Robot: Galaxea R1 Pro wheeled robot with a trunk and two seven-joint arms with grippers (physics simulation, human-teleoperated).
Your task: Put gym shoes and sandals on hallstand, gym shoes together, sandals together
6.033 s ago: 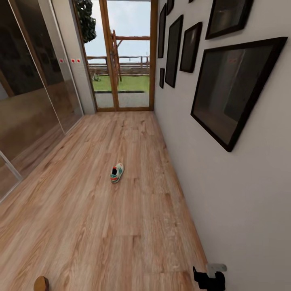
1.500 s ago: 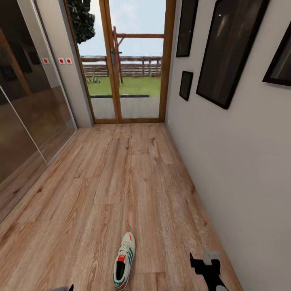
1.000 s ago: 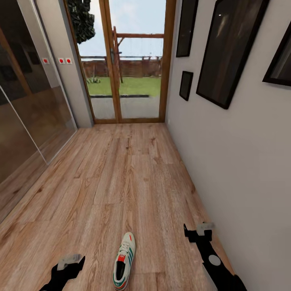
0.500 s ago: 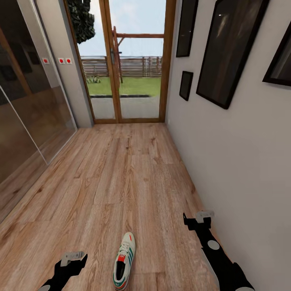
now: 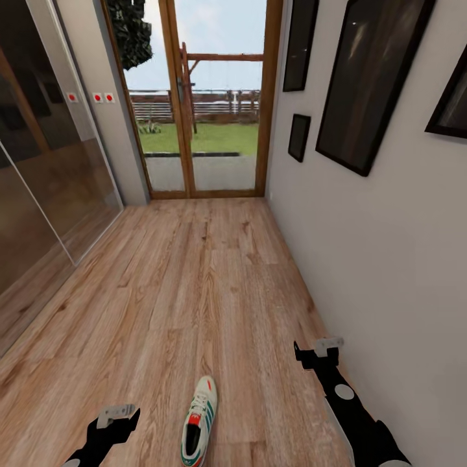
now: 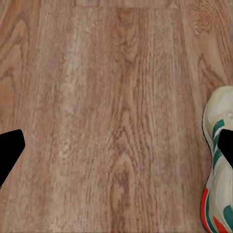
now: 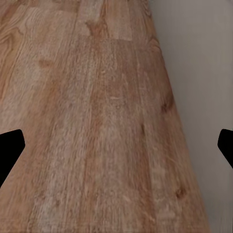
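Looking down the corridor we see one gym shoe [image 5: 198,421] lying flat on the corridor floor [image 5: 194,292], toe toward the glass door [image 5: 201,97], between our two arms. Left fingers [image 5: 117,417] hang just beside it, spread wide, holding nothing. Right fingers [image 5: 318,355] sit near the wall [image 5: 389,259], also wide open and empty
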